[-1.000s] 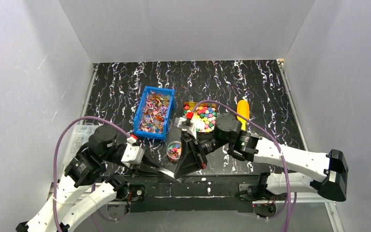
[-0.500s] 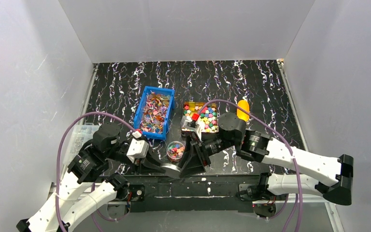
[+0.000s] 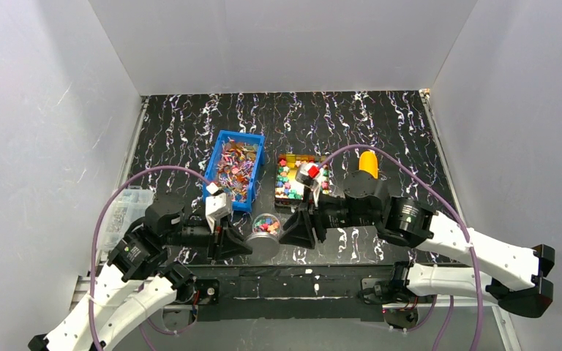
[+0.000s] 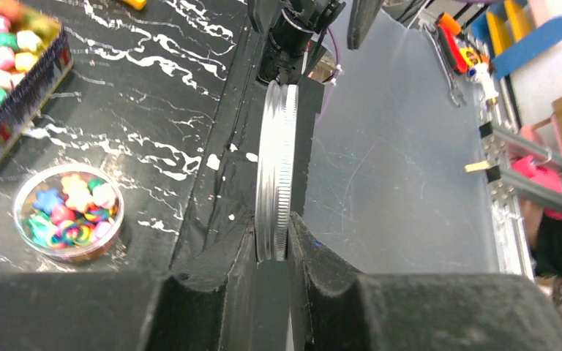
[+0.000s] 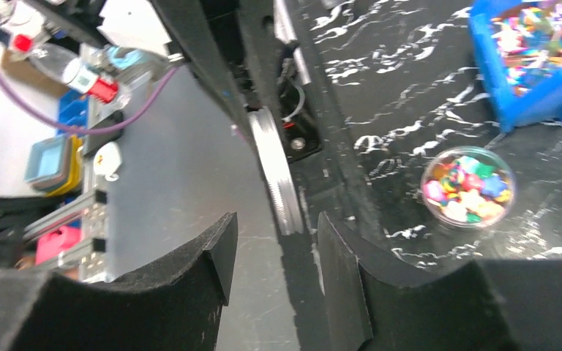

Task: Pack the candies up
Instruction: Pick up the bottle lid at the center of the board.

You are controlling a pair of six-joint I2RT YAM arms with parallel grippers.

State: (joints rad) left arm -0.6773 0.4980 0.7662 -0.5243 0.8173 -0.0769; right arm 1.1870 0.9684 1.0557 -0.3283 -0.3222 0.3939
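The left gripper is clamped on the rim of a silver lid, held on edge. The right gripper is released (fingers spread apart). Candies fill a clear jar on the bench, with more in the blue bin and the tin.

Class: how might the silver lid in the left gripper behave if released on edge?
Probably stiff: the silver lid looks flat though the left gripper pinches only its rim. Round and thin, it would likely roll or topple.
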